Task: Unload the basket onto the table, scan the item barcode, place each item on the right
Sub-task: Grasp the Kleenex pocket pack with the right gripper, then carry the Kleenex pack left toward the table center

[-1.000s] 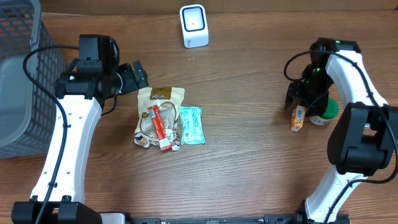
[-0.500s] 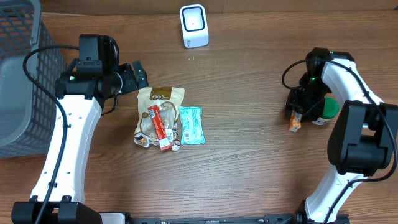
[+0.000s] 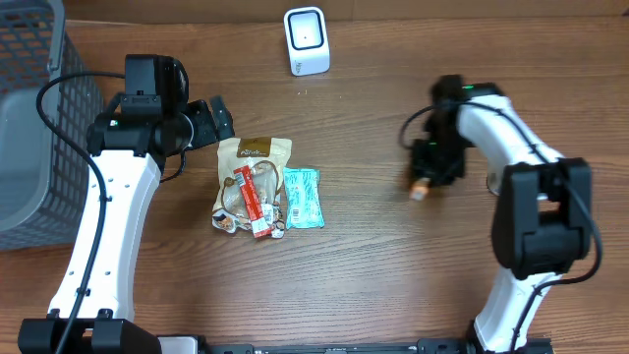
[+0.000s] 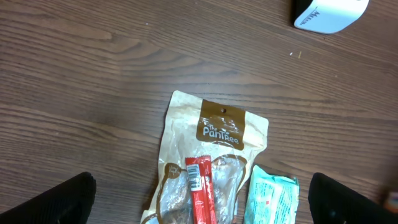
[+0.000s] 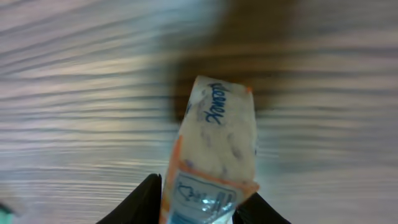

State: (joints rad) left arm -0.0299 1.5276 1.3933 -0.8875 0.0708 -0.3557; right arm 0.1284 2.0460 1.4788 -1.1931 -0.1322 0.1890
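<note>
My right gripper [image 3: 429, 169] [image 5: 202, 206] is shut on a small orange-edged tissue pack [image 3: 421, 189] [image 5: 214, 143], one black finger on each side, and holds it over the bare wood right of centre. The wrist view is blurred by motion. The white barcode scanner [image 3: 306, 41] [image 4: 329, 12] stands at the back centre, apart from the pack. My left gripper [image 3: 211, 118] [image 4: 202, 202] is open above a beige snack bag [image 3: 254, 162] [image 4: 214, 140], with a red stick pack [image 3: 254, 202] [image 4: 202, 193] on it and a teal packet [image 3: 303, 197] [image 4: 270, 199] beside it.
A grey wire basket [image 3: 29, 118] fills the far left edge of the table. The left arm reaches along the left side and the right arm along the right side.
My right gripper closed on the tissue pack and carried it left, away from the right edge toward the middle. The left arm and the pile of packets have not moved.
</note>
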